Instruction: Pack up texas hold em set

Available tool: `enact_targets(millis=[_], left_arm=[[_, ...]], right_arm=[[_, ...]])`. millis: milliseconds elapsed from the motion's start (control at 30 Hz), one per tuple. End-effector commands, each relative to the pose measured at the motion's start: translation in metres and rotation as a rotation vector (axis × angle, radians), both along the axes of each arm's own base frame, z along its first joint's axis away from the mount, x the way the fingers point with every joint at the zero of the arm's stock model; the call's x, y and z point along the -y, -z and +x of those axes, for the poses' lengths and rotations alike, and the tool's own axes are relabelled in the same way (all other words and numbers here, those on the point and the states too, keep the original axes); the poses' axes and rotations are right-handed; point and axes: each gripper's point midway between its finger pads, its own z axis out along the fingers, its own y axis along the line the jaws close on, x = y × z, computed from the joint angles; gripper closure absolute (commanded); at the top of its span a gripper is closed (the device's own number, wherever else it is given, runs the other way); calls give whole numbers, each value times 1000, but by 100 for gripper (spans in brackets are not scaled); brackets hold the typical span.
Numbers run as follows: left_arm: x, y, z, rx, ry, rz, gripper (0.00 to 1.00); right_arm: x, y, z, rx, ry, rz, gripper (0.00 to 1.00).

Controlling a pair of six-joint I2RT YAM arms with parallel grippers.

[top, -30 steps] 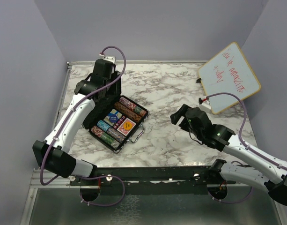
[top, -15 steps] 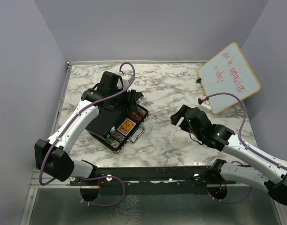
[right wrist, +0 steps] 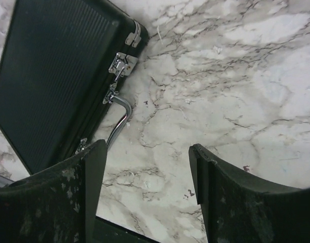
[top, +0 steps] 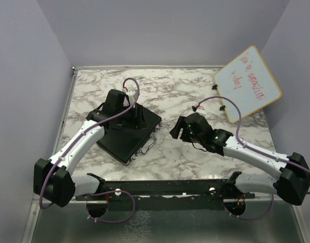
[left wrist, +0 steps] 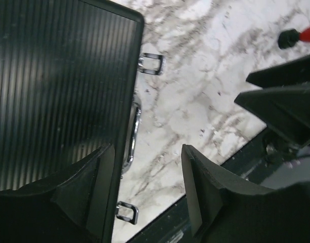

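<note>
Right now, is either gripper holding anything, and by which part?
Nothing is held. The left gripper is open over the front edge of the closed case; the right gripper is open over the marble table beside it.

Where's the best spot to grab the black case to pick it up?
Probably the silver handle on its latched edge. It loops out from the case over the table, so jaws could pinch it from that side.
</note>
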Motion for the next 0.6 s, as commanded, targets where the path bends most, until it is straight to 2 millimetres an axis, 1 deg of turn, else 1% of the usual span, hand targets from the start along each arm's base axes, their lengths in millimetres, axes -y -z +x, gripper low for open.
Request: enact_targets(millis=[0, 100, 167, 233, 333, 433, 567], left_arm=[[-17, 23, 23, 30, -195, 75, 39], [-16, 46, 15, -12, -211, 126, 40], [-19, 61, 12, -29, -244, 174, 42], [-22, 74, 8, -50, -281, 221, 42], [-30, 94, 2, -70, -317, 301, 44], [-33, 109, -8, -96, -309, 355, 50], [-40, 126, -22, -144, -318, 402, 52]], right_arm=[[-34, 1, 12, 6, -103, 38, 33], [-47, 5, 23, 18, -115, 52, 46], [-55, 4, 34, 28, -121, 67, 52], [-60, 8, 43, 21, -120, 73, 54], [-65, 15, 55, -2, -117, 80, 55], [-68, 28, 62, -41, -112, 68, 56], [-74, 42, 65, -86, -118, 55, 65]])
